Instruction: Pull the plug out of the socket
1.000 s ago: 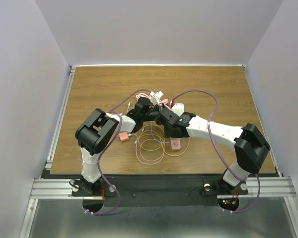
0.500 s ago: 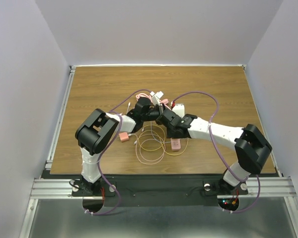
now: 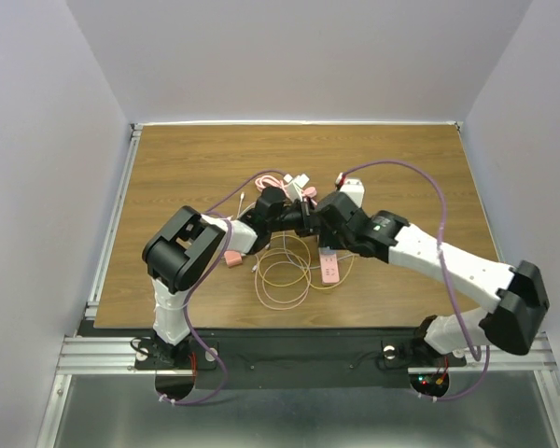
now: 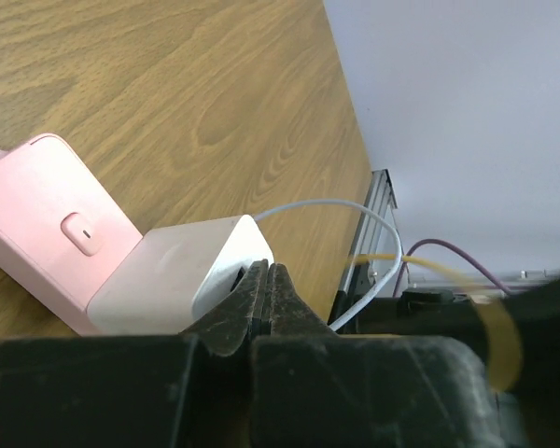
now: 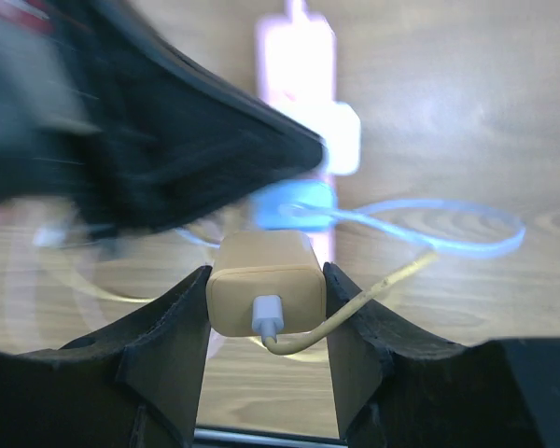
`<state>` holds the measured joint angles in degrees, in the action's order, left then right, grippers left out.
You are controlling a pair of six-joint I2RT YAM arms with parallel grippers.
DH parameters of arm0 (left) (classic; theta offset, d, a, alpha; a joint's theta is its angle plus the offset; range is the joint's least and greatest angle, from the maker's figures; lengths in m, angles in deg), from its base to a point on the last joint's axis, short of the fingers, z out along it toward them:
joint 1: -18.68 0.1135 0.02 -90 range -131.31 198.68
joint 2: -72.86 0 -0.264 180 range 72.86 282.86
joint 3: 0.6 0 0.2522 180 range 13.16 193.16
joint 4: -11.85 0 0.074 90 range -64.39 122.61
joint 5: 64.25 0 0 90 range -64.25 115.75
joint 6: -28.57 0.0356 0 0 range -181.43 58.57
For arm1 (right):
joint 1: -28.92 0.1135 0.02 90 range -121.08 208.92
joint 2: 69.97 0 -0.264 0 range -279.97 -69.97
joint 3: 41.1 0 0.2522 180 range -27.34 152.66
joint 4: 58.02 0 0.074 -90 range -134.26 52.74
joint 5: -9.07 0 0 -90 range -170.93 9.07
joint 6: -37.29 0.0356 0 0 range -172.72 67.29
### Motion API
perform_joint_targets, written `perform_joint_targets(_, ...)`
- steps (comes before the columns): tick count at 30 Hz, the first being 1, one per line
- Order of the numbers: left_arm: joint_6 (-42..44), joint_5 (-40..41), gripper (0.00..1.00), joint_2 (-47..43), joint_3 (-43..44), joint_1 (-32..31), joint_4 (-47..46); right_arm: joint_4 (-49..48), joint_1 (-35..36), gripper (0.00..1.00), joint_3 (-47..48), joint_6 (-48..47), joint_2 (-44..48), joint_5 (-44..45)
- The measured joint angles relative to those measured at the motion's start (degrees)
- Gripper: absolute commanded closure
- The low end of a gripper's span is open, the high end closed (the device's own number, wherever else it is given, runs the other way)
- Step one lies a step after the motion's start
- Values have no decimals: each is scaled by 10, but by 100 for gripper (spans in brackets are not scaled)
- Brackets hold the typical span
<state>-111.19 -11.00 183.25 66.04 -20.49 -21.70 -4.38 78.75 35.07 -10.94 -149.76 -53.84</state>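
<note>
Materials: the socket (image 5: 297, 56) is a long, flat strip of smooth pink plastic with rounded corners. It lies flat on the wood-grain table (image 4: 168, 75), between my two wrists. A glossy white charger cube (image 4: 182, 271) and a blue plug (image 5: 294, 201) sit on it.
Right tool: my right gripper (image 5: 266, 285) pinches a boxy cream plug (image 5: 261, 266) by its two sides, right over the socket's line. A white connector and a yellow cable (image 5: 392, 275) leave the plug's face. It is lifted, not seated.
Left tool: my left gripper (image 4: 268, 275) has its rough black fingers pressed together, tips at the white charger cube's lower edge.
Change: since a second ago my right elbow has swung out toward the near right corner and its purple cable arches higher. My left arm and the socket lie as before.
Writing: an oval button on the socket bears a mark too small to read.
</note>
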Motion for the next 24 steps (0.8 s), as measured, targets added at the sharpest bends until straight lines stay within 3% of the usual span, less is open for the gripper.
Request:
perform_joint_targets(5,1,15,100,0,-8,-6,-18,-1,0,100,56,-11,48,0)
perform_joint_targets(11,1,19,100,0,-11,-7,-25,24,0,99,33,-13,52,-40)
perform_joint_targets(16,1,27,100,-11,-11,-9,-7,35,0,100,-9,-33,112,-143)
perform_joint_targets(18,2,28,100,-21,-6,-9,20,28,0,100,-23,-46,160,-226)
perform_joint_targets(24,16,34,100,-69,30,-7,162,-15,9,99,-25,-65,174,-382)
